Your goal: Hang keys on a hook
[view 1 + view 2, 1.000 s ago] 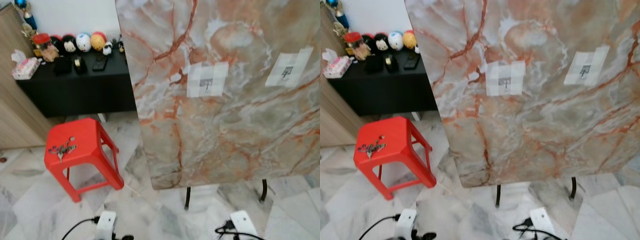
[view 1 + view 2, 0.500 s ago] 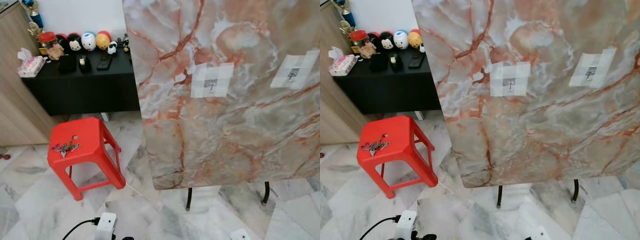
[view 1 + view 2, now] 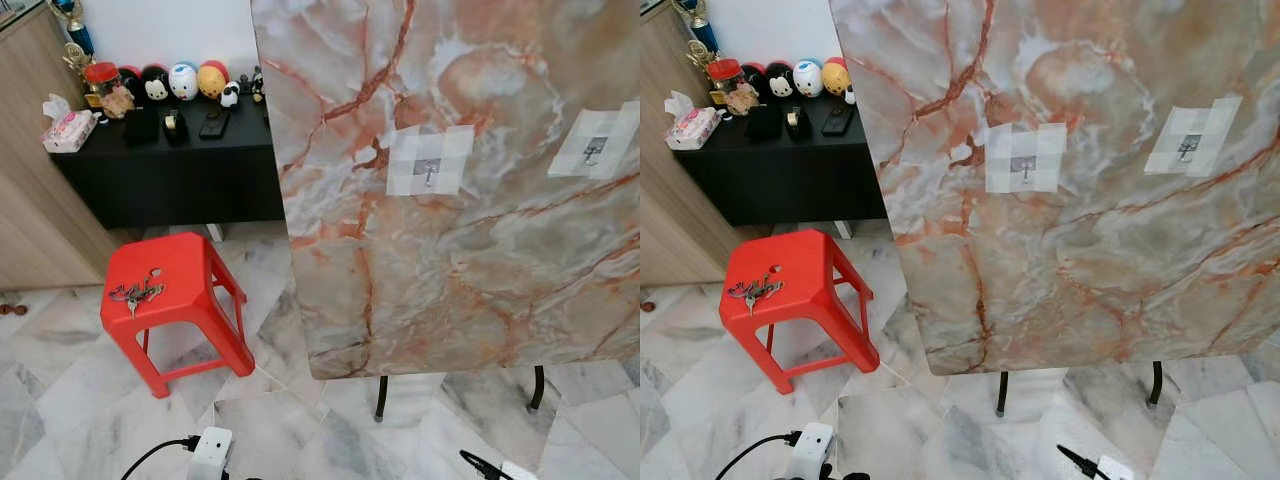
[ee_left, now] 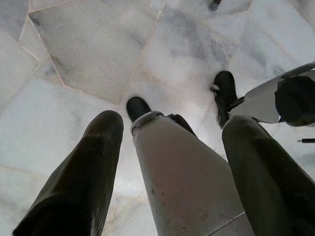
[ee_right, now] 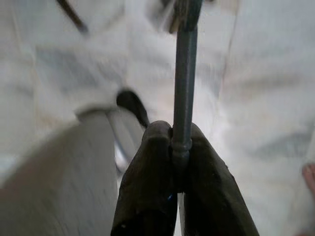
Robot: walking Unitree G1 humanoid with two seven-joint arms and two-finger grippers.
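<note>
While the robot faces the big marble-patterned board (image 3: 470,190), the left eye view shows the keys (image 3: 134,294) lying in a small bunch on the seat of a red plastic stool (image 3: 175,300), well off to the robot's left. Two taped patches sit on the board, each with a small metal hook — the nearer hook (image 3: 430,172) about mid-board, the second hook (image 3: 594,151) toward the right edge. Behind the stool, a black surface (image 3: 170,165) against the wall carries a row of round toy figures (image 3: 183,80), a tissue pack (image 3: 68,129) and some dark odds and ends.

From the right eye view the scene is the same: stool on the marble floor (image 3: 890,410), board standing on thin black legs (image 3: 1001,393).

Looking along the left wrist, the left gripper (image 4: 173,162) hangs over the floor with its two fingers (image 4: 83,182) spread wide apart and empty, the robot's own silver leg between them.

At the right wrist the picture is blurred. The right gripper (image 5: 173,147) has its fingers pressed together around a thin grey rod (image 5: 185,73) — what the rod is, I can't make out.
</note>
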